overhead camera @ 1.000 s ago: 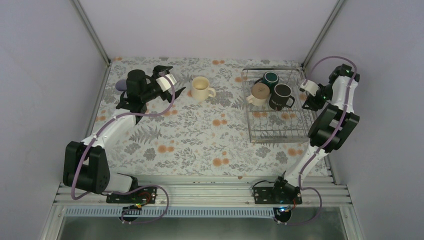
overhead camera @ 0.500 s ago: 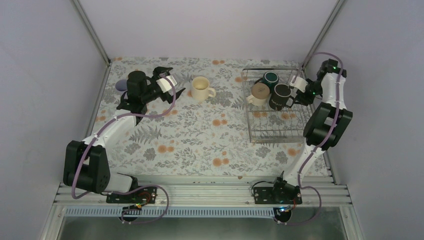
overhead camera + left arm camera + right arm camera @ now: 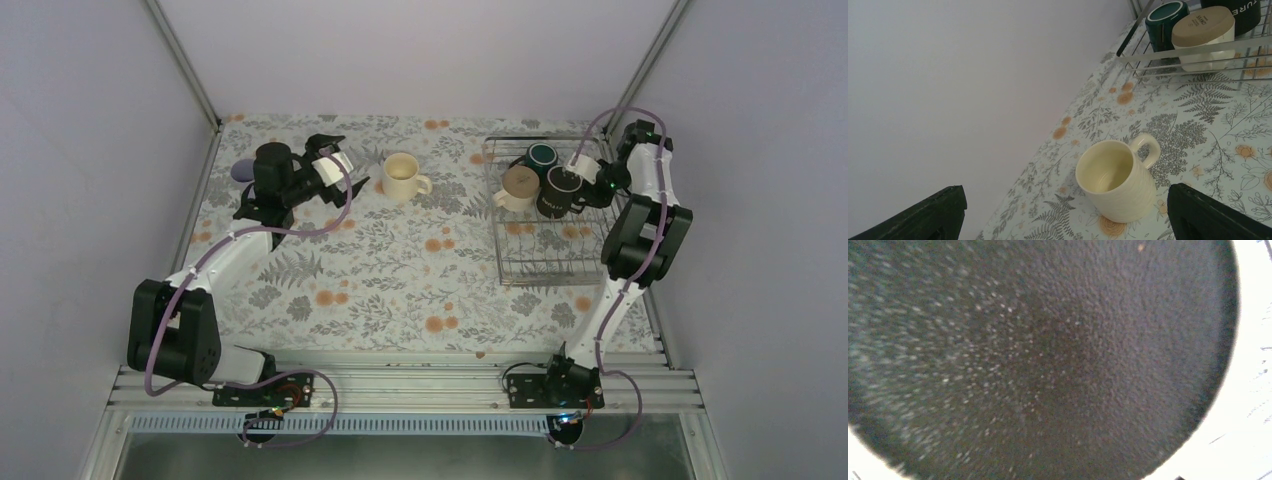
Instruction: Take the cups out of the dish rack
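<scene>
Standing at the far right of the flower-patterned worktop [image 3: 400,290], the dish rack [image 3: 552,262] holds three cups grouped at its far end. A dark green mug [image 3: 543,154] sits tilted, farthest back. A cream mug [image 3: 516,186] rests bottom-up just near and left of it. A black mug [image 3: 558,195] stands mouth-up, touching the right side of that cream mug.

Two more cups are outside the rack:
- A second cream mug [image 3: 402,177] stands upright on the worktop at far centre, well apart from the rack, handle pointing right.
- A lavender cup [image 3: 241,171] sits at the far left, largely hidden behind the left arm [image 3: 225,255].

The left arm reaches to the far left of the worktop. The left jaws are released and spread wide, hold nothing, and point right toward the second cream mug without touching it. In the left wrist view the two dark fingers [image 3: 923,215] occupy the lower corners, with that mug between and beyond them.

The right arm [image 3: 640,235] is folded upright along the right side of the rack, its wrist bent over the far right part. The right jaws are at the rim of the black mug. The right wrist view is filled by a blurred, dark, speckled round surface with a pale margin. No fingers can be made out there, so whether the right jaws are released or clenched cannot be told.
</scene>
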{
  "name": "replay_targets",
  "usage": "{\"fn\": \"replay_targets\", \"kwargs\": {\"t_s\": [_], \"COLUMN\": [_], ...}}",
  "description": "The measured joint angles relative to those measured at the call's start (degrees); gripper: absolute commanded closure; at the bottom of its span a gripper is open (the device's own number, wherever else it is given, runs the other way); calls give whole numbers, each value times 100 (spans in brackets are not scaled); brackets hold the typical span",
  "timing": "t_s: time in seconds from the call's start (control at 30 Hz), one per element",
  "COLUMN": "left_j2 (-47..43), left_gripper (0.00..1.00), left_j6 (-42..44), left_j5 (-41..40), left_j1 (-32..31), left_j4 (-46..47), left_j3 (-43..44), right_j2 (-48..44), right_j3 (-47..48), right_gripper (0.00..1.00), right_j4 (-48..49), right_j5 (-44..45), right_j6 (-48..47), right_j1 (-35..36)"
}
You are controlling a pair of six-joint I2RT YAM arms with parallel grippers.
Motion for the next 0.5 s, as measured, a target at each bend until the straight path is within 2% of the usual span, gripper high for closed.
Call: {"fn": "replay_targets", "kwargs": {"t_s": [0.13,0.2,0.5], "left_j2": [11,11,219], "left_gripper": [0,0,0], "left_j6": [0,0,28], "left_j5": [31,37,-136], "left_j1": [2,0,-52], "left_j4": [-2,-4,-66], "left_j3": [0,0,136], "right_j2": [164,195,264], "right_j3": [70,116,634], "right_gripper": [87,94,96], "right_j4": [0,22,-472], "right_j5": [0,-22,-219], "right_j6": [70,111,240], "right_j1": [-2,-2,-83]}}
